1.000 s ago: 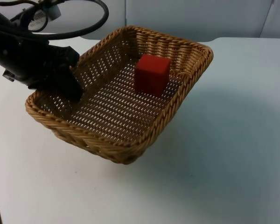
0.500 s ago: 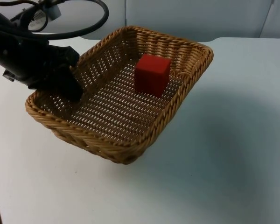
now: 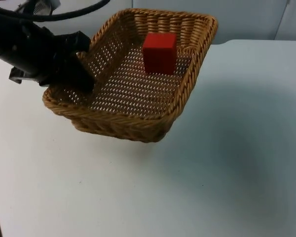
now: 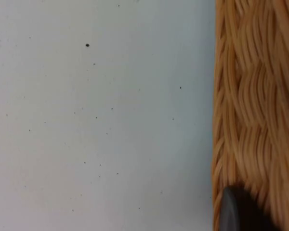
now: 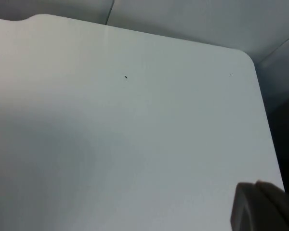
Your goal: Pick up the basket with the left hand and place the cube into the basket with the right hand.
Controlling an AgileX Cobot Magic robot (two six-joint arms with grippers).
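A woven tan basket (image 3: 133, 126) hangs tilted over the table at the left, with its near end raised. My left gripper (image 3: 78, 79) is shut on the basket's left rim. A red cube (image 3: 160, 53) stands inside the basket near its far right corner. In the left wrist view the basket's wicker wall (image 4: 253, 106) runs beside a black fingertip (image 4: 238, 211) that presses against it. The right wrist view looks onto bare white table (image 5: 135, 125) with one fingertip (image 5: 260, 204) at its edge; the right arm waits.
A grey partition wall (image 3: 237, 17) closes the table at the back. White table top (image 3: 227, 173) stretches to the right of and in front of the basket. The table's rounded far corner (image 5: 243, 55) appears in the right wrist view.
My left gripper has carried the basket up and away toward the back wall, tilting it more. The red cube has stayed in its far corner.
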